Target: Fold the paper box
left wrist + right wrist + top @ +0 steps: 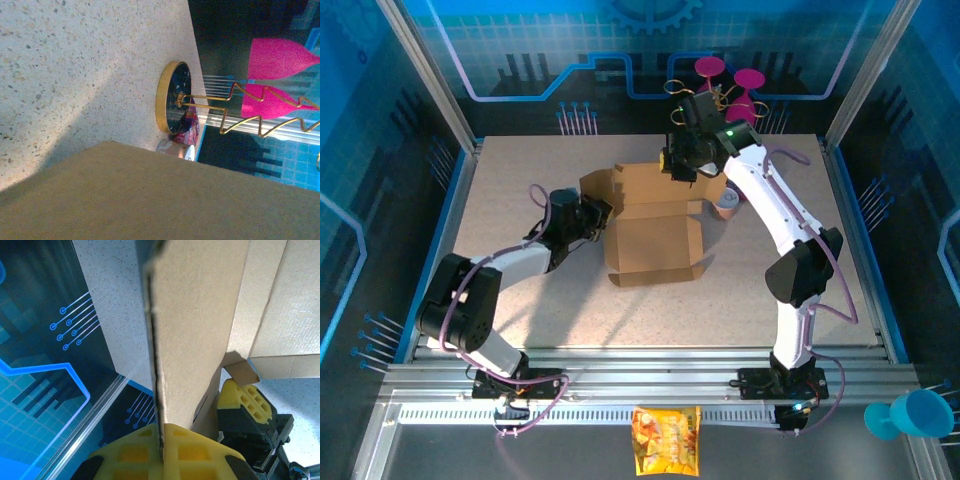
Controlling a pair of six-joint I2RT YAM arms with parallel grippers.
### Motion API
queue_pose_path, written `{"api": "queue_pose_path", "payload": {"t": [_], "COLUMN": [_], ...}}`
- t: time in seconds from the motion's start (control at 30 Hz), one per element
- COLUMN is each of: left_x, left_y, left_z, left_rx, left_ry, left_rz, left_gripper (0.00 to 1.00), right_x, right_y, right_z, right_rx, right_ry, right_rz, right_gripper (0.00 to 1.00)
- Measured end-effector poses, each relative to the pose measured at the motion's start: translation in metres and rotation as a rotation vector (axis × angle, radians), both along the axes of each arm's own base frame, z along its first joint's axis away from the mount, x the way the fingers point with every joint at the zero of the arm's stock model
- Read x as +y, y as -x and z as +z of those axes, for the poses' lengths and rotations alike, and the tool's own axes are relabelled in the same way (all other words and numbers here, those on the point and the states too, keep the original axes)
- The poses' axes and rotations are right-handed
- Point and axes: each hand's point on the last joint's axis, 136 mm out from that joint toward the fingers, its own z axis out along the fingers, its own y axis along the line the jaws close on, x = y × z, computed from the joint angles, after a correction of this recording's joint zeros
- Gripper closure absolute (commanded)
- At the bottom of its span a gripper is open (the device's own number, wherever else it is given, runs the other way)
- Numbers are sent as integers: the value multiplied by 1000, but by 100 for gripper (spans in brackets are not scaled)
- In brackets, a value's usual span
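The brown paper box (655, 240) lies opened out mid-table, its back flap standing up. My right gripper (678, 165) is over that back flap; in the right wrist view the yellow fingers (200, 452) are shut on the flap's edge (161, 432), with the cardboard (200, 315) rising between them. My left gripper (598, 213) is at the box's left wall. One of its yellow fingers (245, 400) shows beside a small tab. In the left wrist view the cardboard (150, 195) covers the jaws, so their state is hidden.
Pink cones on a gold wire stand (730, 85) rise behind the box, on a gold-rimmed round base (172, 102). A small roll (727, 205) sits by the box's right rear corner. A yellow-orange snack bag (666, 440) lies in front of the front rail and a teal cup (910, 415) at the front right.
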Motion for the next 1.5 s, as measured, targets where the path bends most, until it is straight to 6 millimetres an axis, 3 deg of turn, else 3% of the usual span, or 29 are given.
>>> {"api": "queue_pose_path", "payload": {"t": [0.4,0.67,0.7,0.77,0.83,0.9,1.03,1.13,1.2,1.3,1.4,1.5], "left_x": [-15,-21,-21,-20,-16,-12,6,37,61,88,96,96], "left_y": [2,1,2,5,11,17,26,32,38,44,43,43], "left_z": [-30,-34,-35,-35,-23,2,88,133,143,142,129,99], "left_rx": [73,85,87,93,88,54,-88,-162,-160,-113,-60,-1], "left_ry": [-101,-199,-208,-225,-236,-238,-175,-151,-179,-276,-402,-518], "left_rz": [-53,-75,-77,-82,-84,-85,-56,-13,17,19,-50,-151], "left_gripper": [100,100,96,78,56,44,40,39,41,47,54,54], "right_x": [-2,-2,-2,-3,-3,-3,2,7,11,17,23,28], "right_y": [2,2,2,1,0,2,3,0,-5,-10,-11,-11], "right_z": [-15,-21,-22,-27,-35,-46,-67,-73,-70,-65,-63,-62], "right_rx": [32,37,35,29,14,1,-16,-46,-80,-126,-150,-165], "right_ry": [20,28,29,32,38,38,39,41,33,19,12,10], "right_rz": [-2,-5,-6,-11,-17,-19,-13,1,15,30,51,83], "right_gripper": [100,100,100,100,100,100,100,100,100,100,100,100]}}
